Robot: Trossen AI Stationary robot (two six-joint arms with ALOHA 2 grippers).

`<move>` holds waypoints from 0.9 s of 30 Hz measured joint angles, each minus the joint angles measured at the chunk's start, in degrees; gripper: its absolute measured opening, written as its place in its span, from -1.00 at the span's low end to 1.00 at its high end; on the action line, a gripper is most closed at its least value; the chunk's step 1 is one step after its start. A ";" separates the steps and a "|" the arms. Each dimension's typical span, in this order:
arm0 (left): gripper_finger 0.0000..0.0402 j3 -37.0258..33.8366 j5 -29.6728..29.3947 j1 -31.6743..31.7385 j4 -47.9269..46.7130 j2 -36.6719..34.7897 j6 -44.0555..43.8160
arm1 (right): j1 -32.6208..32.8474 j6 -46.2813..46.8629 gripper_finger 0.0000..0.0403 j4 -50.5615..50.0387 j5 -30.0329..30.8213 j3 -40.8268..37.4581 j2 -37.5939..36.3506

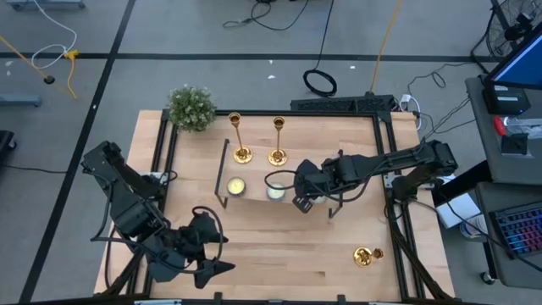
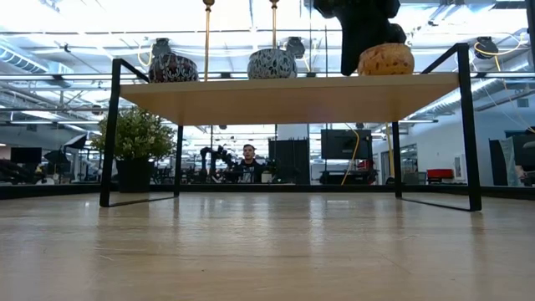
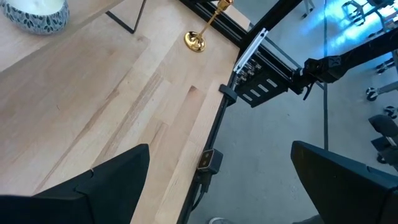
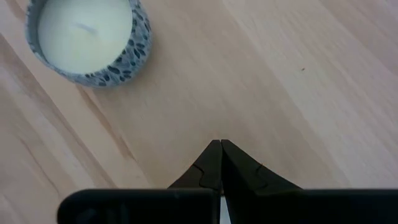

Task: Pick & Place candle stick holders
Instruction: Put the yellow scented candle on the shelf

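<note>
Placed: 2 candle stick holders (image 1: 241,140) stand upright on the wooden shelf (image 1: 245,174) at upper centre of the high view, side by side.
Left to do: 1 third holder (image 1: 366,255) stands upright on the bench (image 1: 279,254) at lower right (apart from both arms).
Right gripper (image 1: 302,203): fingers pressed together, holding nothing, hovering over the shelf beside a white candle (image 4: 87,40) in a speckled cup.
Left gripper (image 1: 212,269): spread wide, empty, waiting at lower left.
Progress: roughly 2 of 3, I judge.
</note>
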 joint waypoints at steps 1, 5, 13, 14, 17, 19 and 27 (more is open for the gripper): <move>0.98 0.00 0.00 0.00 0.00 0.00 0.15 | 0.00 0.00 -1.00 -0.15 0.09 0.00 -0.06; 0.98 0.00 0.02 -0.02 -0.02 0.00 0.62 | 0.00 0.07 -1.00 -0.27 1.73 0.00 -0.49; 0.98 0.00 0.07 0.00 -0.07 0.00 0.62 | 0.52 0.21 -1.00 2.76 8.47 0.00 -3.04; 0.98 0.00 0.18 0.00 -0.07 0.02 0.62 | 0.54 0.40 -1.00 3.67 9.72 0.02 -3.72; 0.98 0.00 0.26 -0.28 -0.10 0.02 0.62 | 1.25 0.50 -1.00 5.23 13.43 0.00 -5.95; 0.98 0.00 0.20 -0.45 -0.11 0.02 0.62 | 1.77 -0.14 -1.00 7.32 15.22 0.02 -7.67; 0.98 0.00 0.16 -1.08 -0.09 0.02 0.56 | 3.36 -3.69 -1.00 8.28 5.61 0.07 -13.05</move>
